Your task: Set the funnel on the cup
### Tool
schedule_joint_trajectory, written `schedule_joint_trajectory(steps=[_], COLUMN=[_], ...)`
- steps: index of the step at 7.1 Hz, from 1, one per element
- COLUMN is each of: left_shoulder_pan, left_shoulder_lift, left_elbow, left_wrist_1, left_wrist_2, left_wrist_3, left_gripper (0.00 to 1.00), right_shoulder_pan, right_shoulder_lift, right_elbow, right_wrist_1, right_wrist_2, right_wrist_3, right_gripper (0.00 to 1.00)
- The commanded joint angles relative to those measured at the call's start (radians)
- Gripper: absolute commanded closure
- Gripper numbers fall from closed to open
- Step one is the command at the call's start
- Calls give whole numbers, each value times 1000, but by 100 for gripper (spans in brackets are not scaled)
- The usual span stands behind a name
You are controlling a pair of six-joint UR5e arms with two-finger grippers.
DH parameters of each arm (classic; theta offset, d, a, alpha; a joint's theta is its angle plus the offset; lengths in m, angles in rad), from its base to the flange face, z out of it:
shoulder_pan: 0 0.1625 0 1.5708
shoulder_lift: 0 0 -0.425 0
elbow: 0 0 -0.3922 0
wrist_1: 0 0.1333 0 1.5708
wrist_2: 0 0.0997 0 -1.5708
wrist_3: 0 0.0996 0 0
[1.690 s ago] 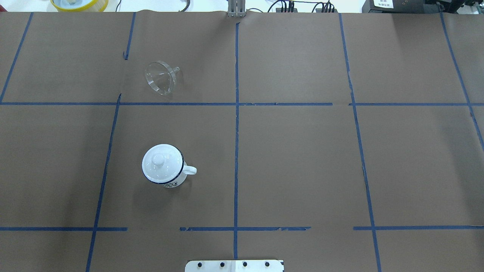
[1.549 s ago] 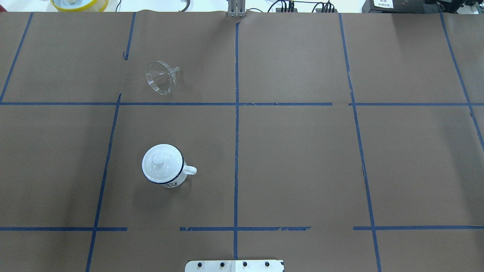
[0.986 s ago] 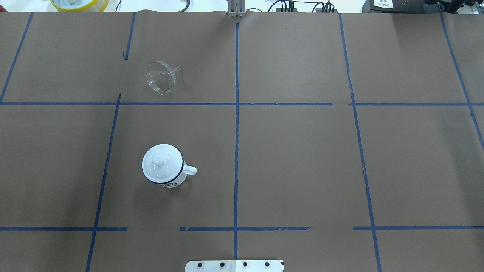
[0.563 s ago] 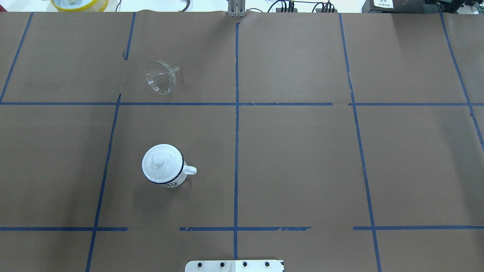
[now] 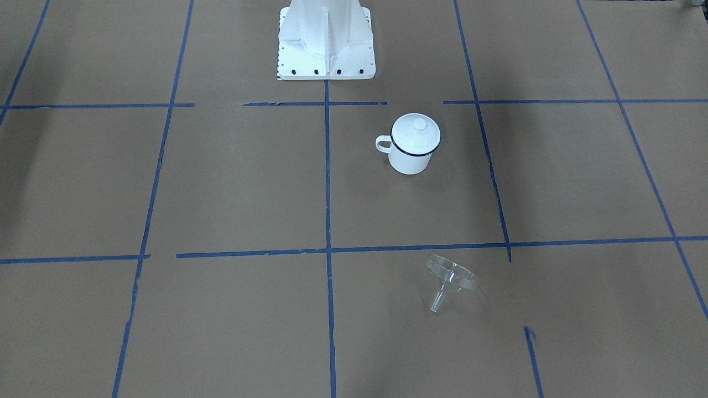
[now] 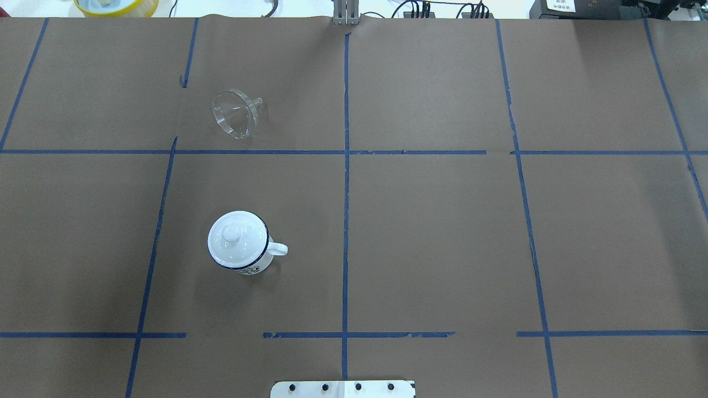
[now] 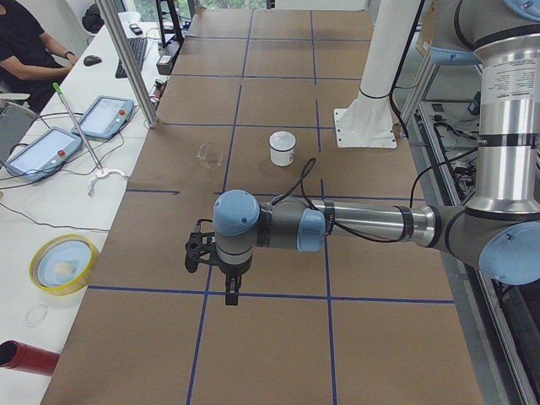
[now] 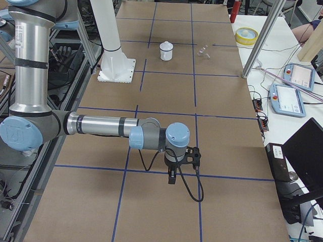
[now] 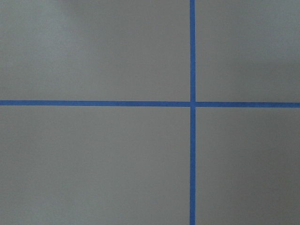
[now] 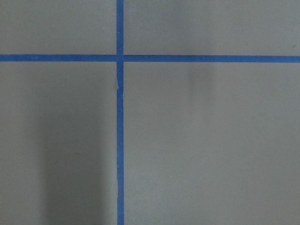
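Note:
The clear funnel (image 6: 235, 114) lies on its side on the brown paper, far left, spout pointing right; it also shows in the front-facing view (image 5: 451, 279). The white cup (image 6: 253, 268) with a dark blue rim stands upright nearer the robot, handle to the right, with a white knobbed lid (image 6: 235, 239) on it. In the front-facing view the cup (image 5: 409, 161) carries the lid (image 5: 416, 131). The left gripper (image 7: 229, 291) and the right gripper (image 8: 171, 176) hang over bare paper, far from both objects. I cannot tell whether either is open or shut. The wrist views show only paper and blue tape.
The white robot base (image 5: 326, 44) stands at the table's near edge. A yellow-rimmed bowl (image 6: 113, 5) sits beyond the far edge. Teach pendants (image 7: 42, 148) and cables lie on the side table, where a person (image 7: 25, 42) sits. An aluminium post (image 7: 126, 59) stands there.

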State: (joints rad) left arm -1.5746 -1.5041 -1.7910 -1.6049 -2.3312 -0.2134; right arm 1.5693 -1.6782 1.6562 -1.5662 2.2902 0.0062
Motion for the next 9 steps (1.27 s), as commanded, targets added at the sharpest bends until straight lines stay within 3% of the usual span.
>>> schedule_joint_trajectory(steps=[1,3,4,5,7,9], left_shoulder_pan=[140,357,472,584,814,936], left_shoulder_lift=[-1,-30,-127,-225,-342,-492], left_elbow=[-163,-327,-349,-347,-341,-259], left_wrist_1=[-7,-7,-6,-3,28,193], left_wrist_2=[0,6,12,39,209,315], left_wrist_3=[-304,-651,-875,-1046,-1268,-1276], left_gripper=[0,0,0,2,2,7], right_shoulder_pan=[0,0,0,0,0,0], right_shoulder_lift=[0,0,0,0,0,0], right_elbow=[-1,1,-1,1,-1,1], right_wrist_1=[0,0,0,0,0,0], right_wrist_2=[0,0,0,0,0,0], right_wrist_3=[0,0,0,0,0,0], right_gripper=[0,0,0,0,0,0])
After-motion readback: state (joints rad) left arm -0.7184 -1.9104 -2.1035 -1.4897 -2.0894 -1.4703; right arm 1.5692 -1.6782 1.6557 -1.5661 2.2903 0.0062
